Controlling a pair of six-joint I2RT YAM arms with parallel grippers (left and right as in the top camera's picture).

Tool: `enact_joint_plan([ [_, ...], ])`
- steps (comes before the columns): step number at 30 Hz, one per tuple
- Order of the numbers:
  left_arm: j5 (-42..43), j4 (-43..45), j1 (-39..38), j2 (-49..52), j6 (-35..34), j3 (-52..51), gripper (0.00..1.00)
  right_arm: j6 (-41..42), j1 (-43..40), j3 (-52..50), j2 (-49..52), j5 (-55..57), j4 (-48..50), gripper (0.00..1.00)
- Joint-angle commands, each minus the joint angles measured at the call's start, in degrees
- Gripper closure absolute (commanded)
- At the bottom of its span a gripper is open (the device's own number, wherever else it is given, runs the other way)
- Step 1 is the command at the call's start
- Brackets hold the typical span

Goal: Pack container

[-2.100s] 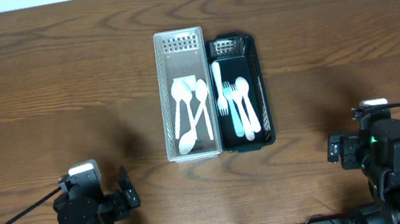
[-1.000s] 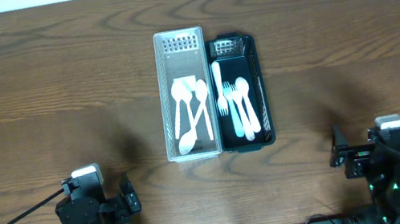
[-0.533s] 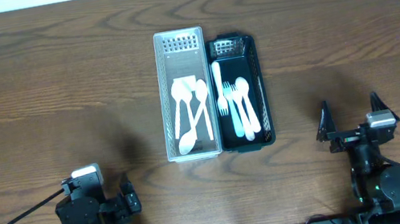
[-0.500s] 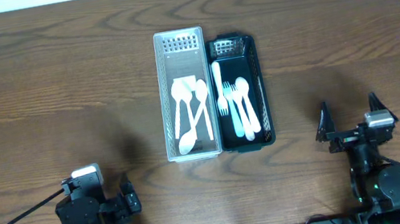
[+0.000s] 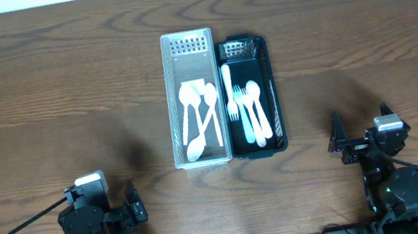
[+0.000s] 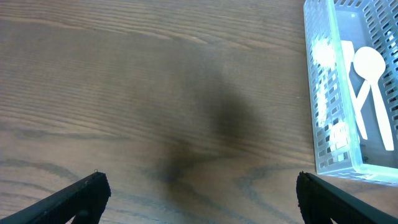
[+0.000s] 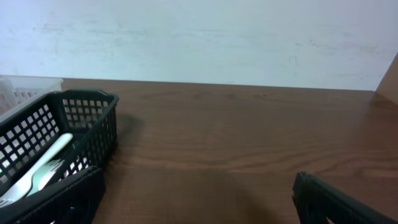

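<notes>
A white mesh basket [image 5: 173, 97] holds several white spoons [image 5: 198, 114]. A black mesh basket [image 5: 274, 93] stands against its right side and holds white and pale blue forks and spoons [image 5: 249, 110]. My left gripper [image 5: 99, 195] is open and empty at the near left edge. In the left wrist view the gripper [image 6: 199, 205] is over bare wood, with the white basket [image 6: 323, 112] far to the right. My right gripper [image 5: 363, 138] is open and empty at the near right. In the right wrist view the gripper [image 7: 199, 205] points nearly level, with the black basket [image 7: 93, 124] at the left.
Brown wooden table [image 5: 36, 103] all around the two baskets. A pale wall [image 7: 205, 37] rises behind the table's far edge in the right wrist view. No loose cutlery shows on the wood.
My right arm has tilted its gripper up to nearly level, its open fingers now pointing toward the far wall. The left arm has barely moved. The baskets are unchanged.
</notes>
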Motion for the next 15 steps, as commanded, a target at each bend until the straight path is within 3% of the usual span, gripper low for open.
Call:
enact_joint_plan([
  [1,-0.50,0.02,-0.28,-0.35,0.76,0.31,0.02,-0.83,-0.26,-0.11,-0.26,0.61,-0.24,0.01],
  [15,-0.72,-0.61,0.33,-1.09,1.01,0.26,0.02,-0.83,-0.26,-0.11,-0.26,0.61,-0.24,0.01],
])
